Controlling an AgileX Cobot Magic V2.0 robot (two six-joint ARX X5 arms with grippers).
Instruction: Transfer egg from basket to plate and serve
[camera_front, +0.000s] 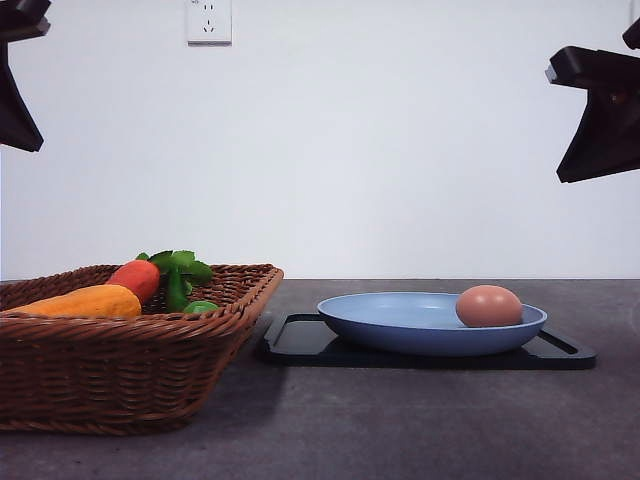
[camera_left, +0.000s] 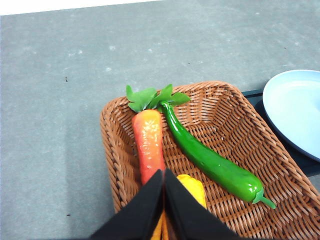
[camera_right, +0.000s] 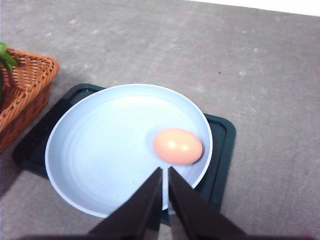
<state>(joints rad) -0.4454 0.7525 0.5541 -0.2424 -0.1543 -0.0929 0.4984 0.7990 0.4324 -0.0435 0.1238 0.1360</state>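
The pinkish-brown egg (camera_front: 489, 306) (camera_right: 177, 146) lies in the light-blue plate (camera_front: 400, 318) (camera_right: 100, 150), toward its right side. The plate rests on a black tray. The brown wicker basket (camera_front: 120, 370) (camera_left: 240, 130) stands at the left. High above the plate hangs my right gripper (camera_right: 165, 182), its fingers closed together with nothing between them. My left gripper (camera_left: 164, 182) hovers high over the basket, also shut and empty. Parts of both arms show at the upper corners of the front view.
The black tray (camera_front: 300, 340) (camera_right: 222, 135) sits under the plate. In the basket lie an orange carrot-like vegetable (camera_front: 85, 301), a red vegetable with green leaves (camera_left: 148, 142) and a green pepper (camera_left: 210, 162). A wall socket (camera_front: 208, 20) is on the white wall behind.
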